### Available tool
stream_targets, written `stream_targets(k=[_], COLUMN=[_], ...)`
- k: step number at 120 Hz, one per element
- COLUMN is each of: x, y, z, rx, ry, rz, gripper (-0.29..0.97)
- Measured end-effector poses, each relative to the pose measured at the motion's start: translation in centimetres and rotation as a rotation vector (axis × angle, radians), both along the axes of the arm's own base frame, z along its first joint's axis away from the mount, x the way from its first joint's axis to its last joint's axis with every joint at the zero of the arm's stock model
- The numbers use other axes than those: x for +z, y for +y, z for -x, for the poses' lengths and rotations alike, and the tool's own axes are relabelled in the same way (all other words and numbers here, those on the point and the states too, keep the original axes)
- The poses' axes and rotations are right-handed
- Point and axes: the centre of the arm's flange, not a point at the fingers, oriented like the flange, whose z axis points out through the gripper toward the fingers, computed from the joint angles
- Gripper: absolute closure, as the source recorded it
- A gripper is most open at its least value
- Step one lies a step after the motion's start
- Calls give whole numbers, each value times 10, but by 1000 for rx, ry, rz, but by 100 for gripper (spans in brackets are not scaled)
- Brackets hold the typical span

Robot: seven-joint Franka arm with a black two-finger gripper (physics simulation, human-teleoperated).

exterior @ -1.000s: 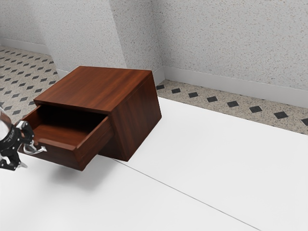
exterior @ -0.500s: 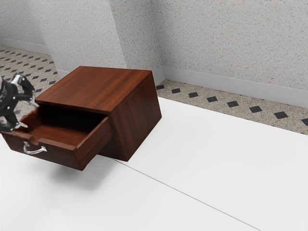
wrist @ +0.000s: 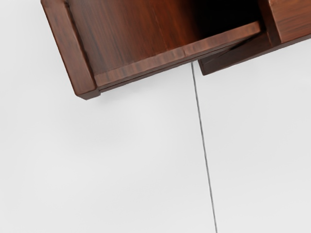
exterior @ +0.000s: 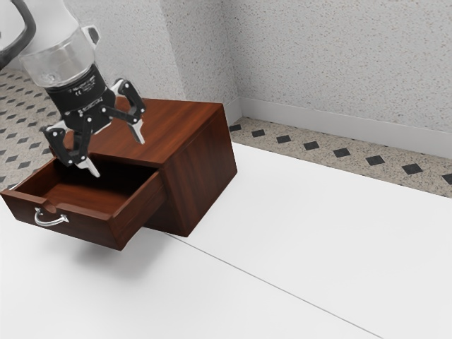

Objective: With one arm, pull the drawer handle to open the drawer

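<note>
Where the white surface [exterior: 318, 240], crossed by one thin seam, meets a diamond-tiled floor [exterior: 339, 150] and speckled walls [exterior: 339, 56], the wooden cabinet's [exterior: 201, 166] drawer [exterior: 92, 205] stands pulled out, its handle [exterior: 49, 219] in front. Above it the fingers [exterior: 132, 111] hang spread wide, holding nothing.

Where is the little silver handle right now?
The handle sits low at the exterior view's left, on the front of the pulled-out drawer, below and left of the open gripper.
</note>
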Motion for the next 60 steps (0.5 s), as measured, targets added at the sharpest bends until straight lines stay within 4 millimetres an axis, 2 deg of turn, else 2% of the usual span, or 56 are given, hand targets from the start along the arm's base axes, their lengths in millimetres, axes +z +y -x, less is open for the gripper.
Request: stream_targets(k=[9,15,25,38,51,60], x=[-28,-40,-43,-51,-68,-72], y=[25,20,2,18,22,26], z=[-5,-7,-6,-4,-6,-7], rx=[67,72,54,99,118,131], ry=[66,90,94,110,140,139], rz=[5,-1,-13,-23,-24,-25], gripper=[3,2,1,1,0,0])
